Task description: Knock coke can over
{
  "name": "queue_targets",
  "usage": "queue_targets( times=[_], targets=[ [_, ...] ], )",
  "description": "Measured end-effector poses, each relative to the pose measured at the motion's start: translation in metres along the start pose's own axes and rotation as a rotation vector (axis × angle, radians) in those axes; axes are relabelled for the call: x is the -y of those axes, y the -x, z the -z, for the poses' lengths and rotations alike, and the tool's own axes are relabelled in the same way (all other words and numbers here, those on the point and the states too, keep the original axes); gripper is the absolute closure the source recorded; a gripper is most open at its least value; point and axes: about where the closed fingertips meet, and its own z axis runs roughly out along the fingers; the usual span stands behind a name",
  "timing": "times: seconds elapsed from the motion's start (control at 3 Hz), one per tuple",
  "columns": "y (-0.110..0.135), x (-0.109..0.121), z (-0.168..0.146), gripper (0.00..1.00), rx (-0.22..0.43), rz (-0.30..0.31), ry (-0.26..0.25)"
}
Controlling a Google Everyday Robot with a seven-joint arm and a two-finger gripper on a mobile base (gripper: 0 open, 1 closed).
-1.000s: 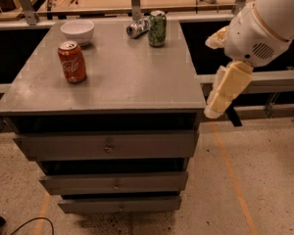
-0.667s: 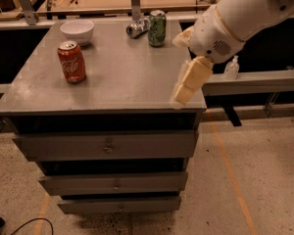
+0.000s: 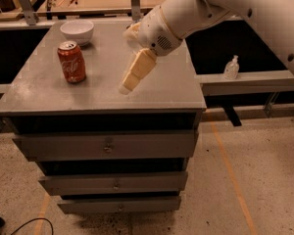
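The coke can [image 3: 71,61] stood upright on the left part of the grey cabinet top [image 3: 166,89], its silver lid up and its white script facing the camera. Just behind it, towards the back edge, sat a white bowl [image 3: 77,31], near the can but not touching it.

The gripper [image 3: 132,76] hung over the middle of the cabinet top, to the right of the can and apart from it. Its cream-coloured end sloped down and to the left; whether the tip was above the surface or on it could not be told. The gripper was open, and it held nothing that could be seen. The white arm [image 3: 225,6] reached in from the upper right corner, its thick wrist over the back of the top.

Below the top the cabinet had three grey drawers [image 3: 108,145], all pushed in. On a low grey ledge to the right stood a small clear bottle [image 3: 231,67]. A dark cable [image 3: 27,224] lay on the speckled floor at the lower left, and an orange line [image 3: 230,173] ran across the floor on the right
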Motion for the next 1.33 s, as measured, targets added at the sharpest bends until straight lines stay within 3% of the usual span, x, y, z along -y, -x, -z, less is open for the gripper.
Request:
queue_targets(
  times=[0.33, 0.67, 1.33],
  targets=[
    [0.000, 0.000, 0.000, 0.00, 0.000, 0.000, 0.000],
    [0.008, 0.016, -0.013, 0.00, 0.068, -0.018, -0.041],
    [0.046, 0.096, -0.075, 0.00, 0.288, -0.040, -0.110]
  ],
)
